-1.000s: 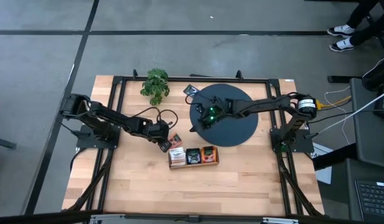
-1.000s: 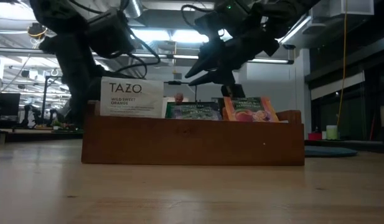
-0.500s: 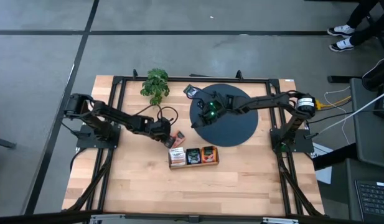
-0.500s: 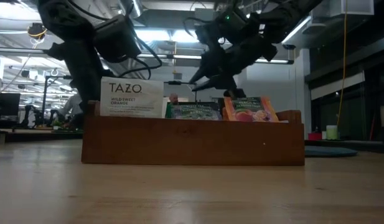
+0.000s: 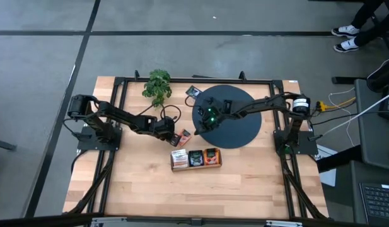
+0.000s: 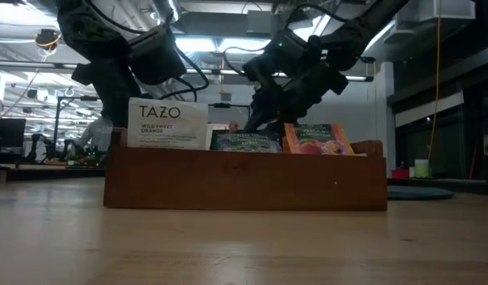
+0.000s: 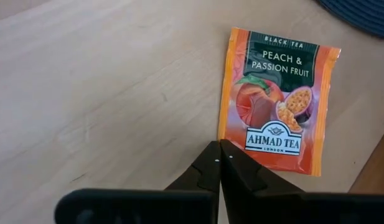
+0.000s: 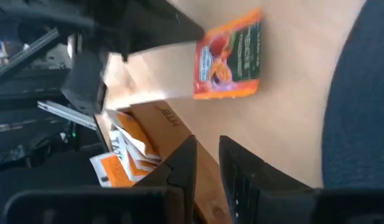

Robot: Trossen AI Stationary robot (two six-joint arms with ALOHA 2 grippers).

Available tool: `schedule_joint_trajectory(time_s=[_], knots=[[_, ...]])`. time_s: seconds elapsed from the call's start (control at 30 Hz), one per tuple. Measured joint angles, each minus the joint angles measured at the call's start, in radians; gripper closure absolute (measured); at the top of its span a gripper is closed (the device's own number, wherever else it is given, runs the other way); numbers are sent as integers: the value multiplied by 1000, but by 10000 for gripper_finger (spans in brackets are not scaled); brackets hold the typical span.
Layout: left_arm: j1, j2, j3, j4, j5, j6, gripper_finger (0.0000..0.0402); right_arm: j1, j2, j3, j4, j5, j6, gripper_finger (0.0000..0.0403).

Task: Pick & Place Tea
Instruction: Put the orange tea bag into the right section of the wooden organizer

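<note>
**Loose peach packet lies just past my clenched left fingers**

I am working over a pale wooden table (image 5: 137, 183) set on a grey floor. A black disc (image 5: 235, 129) covers the table's far right part and a small green plant (image 5: 157, 85) stands at the far edge. In the low view an open hall with ceiling lights stretches behind the wooden box (image 6: 244, 178).

The loose tea packet (image 7: 276, 99) is orange, printed "Black Tea, Peach & Passion Fruit, Ahmad Tea", and lies flat on bare wood. My left gripper (image 7: 220, 163) is clenched on nothing, its tips just at the packet's near edge. The right gripper (image 8: 207, 171) hangs over the disc's rim, fingers slightly parted and empty, with the packet ahead of them. More packets stand in the box: a white Tazo packet (image 6: 168, 124), a dark one (image 6: 245, 142) and an orange one (image 6: 318, 138).
</note>
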Motion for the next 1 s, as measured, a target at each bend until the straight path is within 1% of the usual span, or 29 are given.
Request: schedule_joint_trajectory(time_s=[0.13,0.27,0.43,0.53,0.63,0.77,1.0], knots=[[6,-2,-2,9,8,-3,397,18,36,0,43,8,22,316],[6,-2,-3,12,11,0,399,26,73,0,37,78,27,275],[6,-2,-3,14,17,4,396,33,103,0,40,191,40,224],[6,-2,-3,15,19,4,395,34,113,0,65,210,49,203],[6,-2,-3,16,20,4,399,35,114,0,78,231,65,194],[6,-2,-4,24,20,4,397,35,117,0,79,236,81,192],[10,2,-7,98,8,-23,399,37,117,0,79,235,99,192]])
